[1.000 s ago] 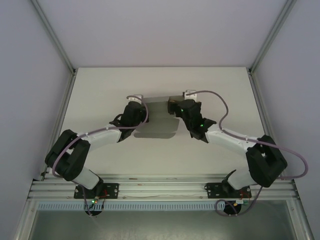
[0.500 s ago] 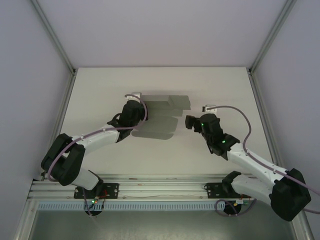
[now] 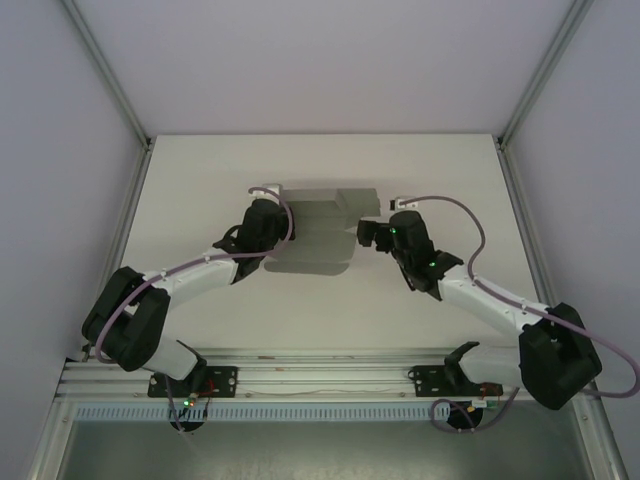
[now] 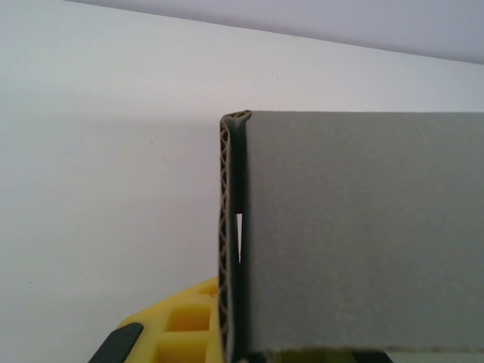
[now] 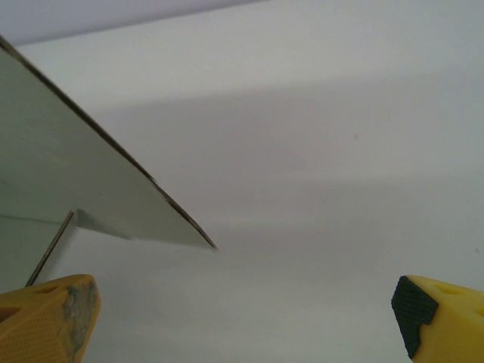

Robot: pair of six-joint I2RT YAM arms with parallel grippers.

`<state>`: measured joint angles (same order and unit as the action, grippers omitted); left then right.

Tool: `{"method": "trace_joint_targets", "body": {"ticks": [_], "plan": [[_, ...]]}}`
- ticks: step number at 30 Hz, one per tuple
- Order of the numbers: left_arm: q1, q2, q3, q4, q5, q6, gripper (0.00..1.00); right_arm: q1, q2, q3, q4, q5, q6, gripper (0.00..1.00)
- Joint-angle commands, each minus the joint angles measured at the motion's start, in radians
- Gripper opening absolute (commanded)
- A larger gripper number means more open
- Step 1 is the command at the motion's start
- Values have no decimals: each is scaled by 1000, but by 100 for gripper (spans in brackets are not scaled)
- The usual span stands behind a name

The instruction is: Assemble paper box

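- on the bench [image 3: 200, 300], toward its far middle: paper box [image 3: 320, 235], partly folded, left wall doubled over, flaps loose; most folding judged undone.
- left pincer [image 3: 278, 214]: clamped on that doubled left wall.
- right pincer [image 5: 242, 321]: spread wide, just beside the right flap, holding nothing.

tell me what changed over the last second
The right gripper moved away from the right end of the paper box, pulled back toward its base, then swung partway back; its fingers are open beside the box. The left gripper stayed clamped on the box's left edge.
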<state>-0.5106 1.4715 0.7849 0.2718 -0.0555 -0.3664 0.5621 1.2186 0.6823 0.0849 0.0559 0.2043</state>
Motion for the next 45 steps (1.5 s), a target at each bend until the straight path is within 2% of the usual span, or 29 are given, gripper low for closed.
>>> {"method": "trace_joint_targets", "body": {"ticks": [1, 4, 9, 14, 17, 23, 26, 33, 37, 42, 44, 45], "plan": [[-5, -37, 10, 4, 34, 8, 0, -1, -3, 27, 50, -18, -32, 100], [-5, -37, 7, 8, 39, -15, 0, -2, 27, 40, 63, -84, -28, 100], [-6, -49, -11, 53, 49, -64, 0, -2, 163, 75, 128, -285, 64, 100], [-5, -66, -32, 85, 27, -96, 0, -2, 229, 87, 208, -323, 210, 99], [-5, -69, -43, 100, 8, -105, 0, -1, 249, 81, 286, -380, 282, 89], [-6, -73, -64, 135, -66, -162, 0, 1, 287, 80, 404, -476, 424, 47], [-6, -73, -73, 165, -59, -164, 0, 1, 295, 71, 449, -485, 450, 33], [-7, -54, -62, 166, -60, -173, 0, 6, 298, 77, 517, -554, 488, 16], [-6, -51, -61, 172, -48, -177, 0, 9, 272, 77, 456, -509, 458, 3], [-6, -66, -61, 148, -69, -162, 0, 9, 201, 48, 371, -412, 415, 6], [-5, -75, -66, 136, -76, -150, 0, 8, 148, 43, 285, -374, 366, 22], [-5, -80, -67, 129, -77, -143, 0, 6, 116, 40, 235, -347, 343, 36]]}}
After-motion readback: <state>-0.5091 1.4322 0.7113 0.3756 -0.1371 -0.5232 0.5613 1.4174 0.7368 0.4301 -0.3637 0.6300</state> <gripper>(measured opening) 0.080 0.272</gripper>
